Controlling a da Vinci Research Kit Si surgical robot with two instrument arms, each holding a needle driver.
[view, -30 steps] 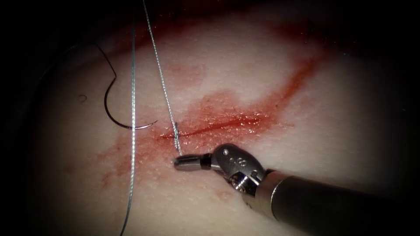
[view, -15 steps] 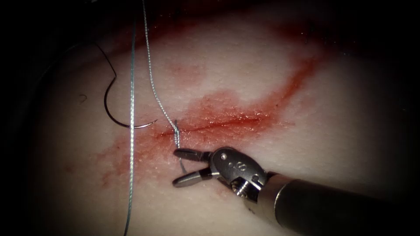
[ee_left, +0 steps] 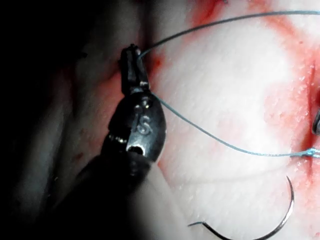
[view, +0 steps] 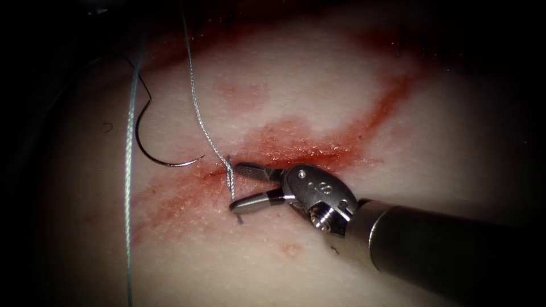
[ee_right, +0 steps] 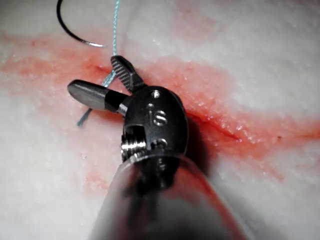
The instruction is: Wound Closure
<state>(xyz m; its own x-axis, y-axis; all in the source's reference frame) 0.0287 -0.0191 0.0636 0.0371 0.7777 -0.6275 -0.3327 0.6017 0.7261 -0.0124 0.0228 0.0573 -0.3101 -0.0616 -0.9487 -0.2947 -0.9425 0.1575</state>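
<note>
The needle (view: 149, 149) lies free on the tissue (view: 318, 85), on the left side of the cut (view: 290, 162) and well apart from both tools; its whole curve shows, none of it in the tissue, and neither tool holds it. In the left wrist view the needle (ee_left: 270, 227) rests just beside the red fluid (ee_left: 290, 100).

The thread (view: 199, 122) comes down from the tissue's far edge to a knot (view: 230, 177) at the left end of the cut, and a short cut end of thread (view: 239, 219) lies just below it. A second strand (view: 128, 170) runs along the tissue's left edge, past the needle.

The right tool (view: 242, 186) sits at the knot with its fingers (view: 250, 170) spread wide, one above and one below the strand; they straddle the thread and grip nothing. The right wrist view shows the same: the right tool (ee_right: 100, 80) parted, thread (ee_right: 114, 30) passing between the fingers.

The left tool (ee_left: 131, 67) has its fingers closed on the thread (ee_left: 200, 25), well apart from the cut.

Red fluid (view: 296, 142) spreads around the cut.
</note>
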